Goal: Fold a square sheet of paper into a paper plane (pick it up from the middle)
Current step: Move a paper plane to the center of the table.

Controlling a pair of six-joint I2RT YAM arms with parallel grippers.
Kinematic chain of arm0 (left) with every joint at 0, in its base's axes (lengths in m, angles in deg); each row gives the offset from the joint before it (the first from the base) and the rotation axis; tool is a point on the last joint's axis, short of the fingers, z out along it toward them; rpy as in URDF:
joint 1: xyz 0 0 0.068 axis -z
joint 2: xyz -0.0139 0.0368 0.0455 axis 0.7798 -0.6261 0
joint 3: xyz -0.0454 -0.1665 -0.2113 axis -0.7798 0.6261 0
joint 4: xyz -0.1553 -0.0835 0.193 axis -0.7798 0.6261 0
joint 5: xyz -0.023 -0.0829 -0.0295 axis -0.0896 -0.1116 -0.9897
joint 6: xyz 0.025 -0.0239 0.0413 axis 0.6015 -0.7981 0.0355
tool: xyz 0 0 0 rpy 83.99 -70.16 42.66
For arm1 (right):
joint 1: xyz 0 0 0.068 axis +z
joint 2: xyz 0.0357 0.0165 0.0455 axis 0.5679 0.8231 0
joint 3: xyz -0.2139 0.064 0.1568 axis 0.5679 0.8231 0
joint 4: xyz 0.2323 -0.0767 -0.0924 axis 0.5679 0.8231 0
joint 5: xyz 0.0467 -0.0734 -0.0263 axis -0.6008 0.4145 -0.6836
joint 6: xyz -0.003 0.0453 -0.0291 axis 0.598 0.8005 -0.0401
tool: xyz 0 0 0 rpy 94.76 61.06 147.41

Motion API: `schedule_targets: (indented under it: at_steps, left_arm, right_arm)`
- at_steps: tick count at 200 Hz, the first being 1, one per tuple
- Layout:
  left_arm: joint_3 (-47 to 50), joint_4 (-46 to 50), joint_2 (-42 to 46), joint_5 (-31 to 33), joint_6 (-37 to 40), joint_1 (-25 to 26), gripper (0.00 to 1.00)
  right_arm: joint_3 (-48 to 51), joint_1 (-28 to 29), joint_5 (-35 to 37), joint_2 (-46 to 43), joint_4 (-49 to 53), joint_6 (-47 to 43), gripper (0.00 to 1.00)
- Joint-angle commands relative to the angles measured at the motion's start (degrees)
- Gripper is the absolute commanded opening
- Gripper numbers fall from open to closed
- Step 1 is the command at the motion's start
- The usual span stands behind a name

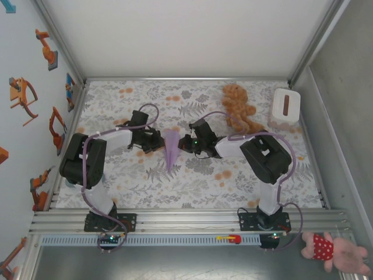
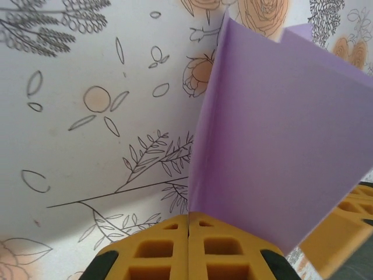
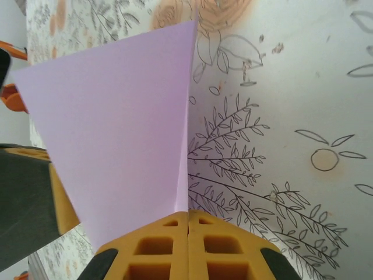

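The lavender square sheet of paper is folded into a slim paper plane [image 1: 171, 149] in the middle of the floral table, its pointed nose toward the near edge. My left gripper [image 1: 158, 142] meets it from the left and my right gripper [image 1: 184, 143] from the right. In the left wrist view the yellow fingertips [image 2: 169, 245] are pressed together on the paper's edge, and the purple wing [image 2: 280, 146] rises to the right. In the right wrist view the right gripper [image 3: 187, 224] is likewise shut on the paper's fold, with the wing [image 3: 116, 134] spreading left.
A brown teddy bear [image 1: 239, 108] lies at the back right, beside a white box [image 1: 286, 105] near the right wall. A pink plush toy [image 1: 335, 251] lies outside the table, past the front rail. Walls close in the left, back and right sides.
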Motion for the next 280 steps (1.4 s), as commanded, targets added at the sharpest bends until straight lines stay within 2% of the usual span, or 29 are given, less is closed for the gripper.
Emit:
schedule_targets:
  at_steps: [1,69,187,220,280]
  left_arm:
    - [0.6,0.7,2.6,0.5,0.6,-0.6,0.03]
    - [3.9,1.1,6.7,4.9,-1.7,-0.7,0.04]
    - [6.1,2.2,5.5,9.5,-5.2,-0.7,0.05]
    - [5.9,2.5,4.3,10.0,-6.1,-0.7,0.10]
    - [4.0,6.0,4.9,8.8,-4.1,-0.5,0.24]
  right_arm:
    - [1.3,-1.0,0.9,-3.3,1.0,-0.8,0.00]
    - [2.8,-1.7,3.0,-4.2,2.1,-0.3,0.00]
    - [1.7,-2.2,4.2,-1.0,7.1,1.7,0.00]
    - [0.7,-2.2,3.4,0.1,7.7,1.7,0.00]
    - [0.1,-2.1,1.4,0.5,6.2,1.5,0.00]
